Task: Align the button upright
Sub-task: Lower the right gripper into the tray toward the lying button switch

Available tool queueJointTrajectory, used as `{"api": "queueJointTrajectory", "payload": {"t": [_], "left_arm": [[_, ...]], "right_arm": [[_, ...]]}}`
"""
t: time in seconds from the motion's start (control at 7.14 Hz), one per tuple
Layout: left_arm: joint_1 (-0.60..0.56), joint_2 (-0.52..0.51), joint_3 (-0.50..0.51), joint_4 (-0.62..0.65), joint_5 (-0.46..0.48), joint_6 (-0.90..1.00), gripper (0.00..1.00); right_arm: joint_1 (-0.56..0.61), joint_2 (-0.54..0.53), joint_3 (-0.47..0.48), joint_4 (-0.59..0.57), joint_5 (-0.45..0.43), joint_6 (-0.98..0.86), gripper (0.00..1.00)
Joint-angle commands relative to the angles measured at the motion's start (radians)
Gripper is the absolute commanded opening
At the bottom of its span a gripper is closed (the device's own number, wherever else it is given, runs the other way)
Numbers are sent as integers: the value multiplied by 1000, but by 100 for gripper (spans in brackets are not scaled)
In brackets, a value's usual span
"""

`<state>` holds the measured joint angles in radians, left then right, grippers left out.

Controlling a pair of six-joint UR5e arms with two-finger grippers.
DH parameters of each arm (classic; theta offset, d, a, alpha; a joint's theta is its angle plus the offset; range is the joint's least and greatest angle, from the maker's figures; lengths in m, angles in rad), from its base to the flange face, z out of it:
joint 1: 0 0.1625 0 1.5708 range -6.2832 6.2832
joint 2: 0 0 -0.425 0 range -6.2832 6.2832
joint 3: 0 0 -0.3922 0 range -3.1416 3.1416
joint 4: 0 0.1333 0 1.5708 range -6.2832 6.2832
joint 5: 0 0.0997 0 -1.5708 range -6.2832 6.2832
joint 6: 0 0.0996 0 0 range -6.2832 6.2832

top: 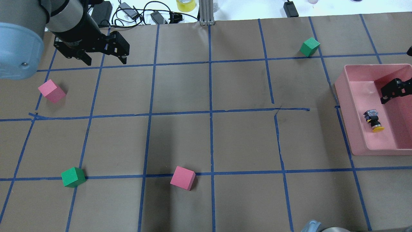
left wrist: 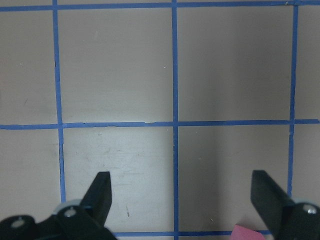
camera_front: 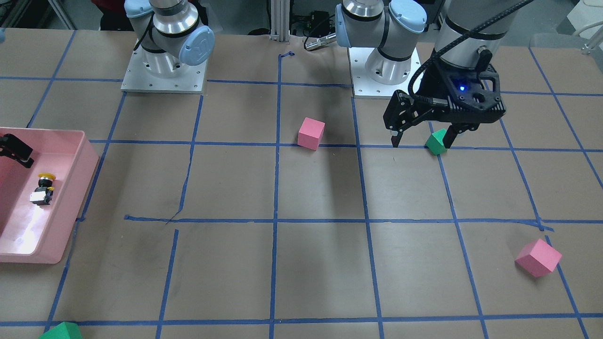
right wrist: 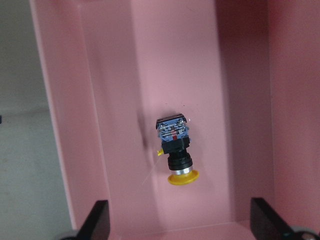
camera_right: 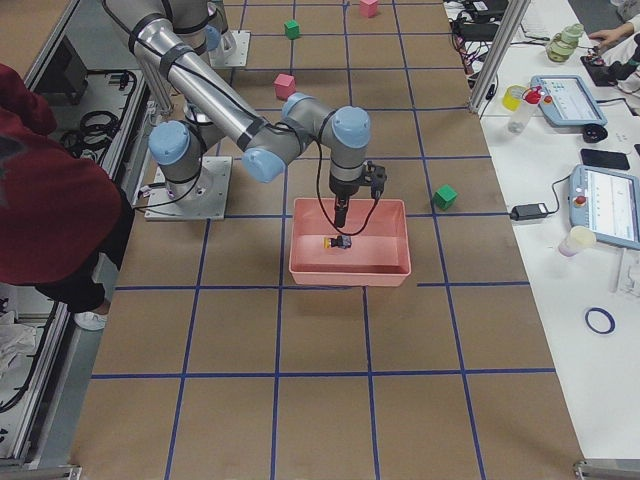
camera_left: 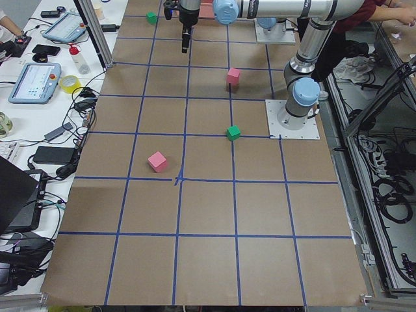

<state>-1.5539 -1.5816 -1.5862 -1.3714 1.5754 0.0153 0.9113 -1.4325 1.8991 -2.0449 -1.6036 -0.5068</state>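
Observation:
The button (right wrist: 176, 152) lies on its side on the floor of the pink bin (right wrist: 65, 125), with its yellow cap, black body and grey contact block all showing. It also shows in the front view (camera_front: 43, 188) and the overhead view (top: 373, 120). My right gripper (right wrist: 182, 220) hovers above the bin, open and empty, with the button between its fingers' lines but well below them. One of its fingers (top: 391, 91) shows over the bin. My left gripper (top: 105, 60) is open and empty, high over the far left of the table.
Two pink foam cubes (top: 182, 178) (top: 51, 91) and two green foam cubes (top: 73, 177) (top: 309, 46) sit scattered on the brown table with its blue tape grid. The bin (top: 346, 93) stands at the table's right edge. Cables and tape lie beyond the far edge.

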Motion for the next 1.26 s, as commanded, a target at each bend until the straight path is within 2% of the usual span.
{"api": "queueJointTrajectory", "payload": {"t": [0.0,0.28,0.84,0.98,1.12], "left_arm": [[0,0,0,0,0,0,100],[0,0,0,0,0,0,100],[0,0,0,0,0,0,100],[0,0,0,0,0,0,100],[0,0,0,0,0,0,100]], "right_arm": [[-14,75,57,-72,-19,7,100],[-14,156,60,-106,-57,14,100],[-12,198,92,-104,-59,14,100],[-12,205,91,-106,-61,8,85],[-12,210,101,-101,-64,7,60]]}}
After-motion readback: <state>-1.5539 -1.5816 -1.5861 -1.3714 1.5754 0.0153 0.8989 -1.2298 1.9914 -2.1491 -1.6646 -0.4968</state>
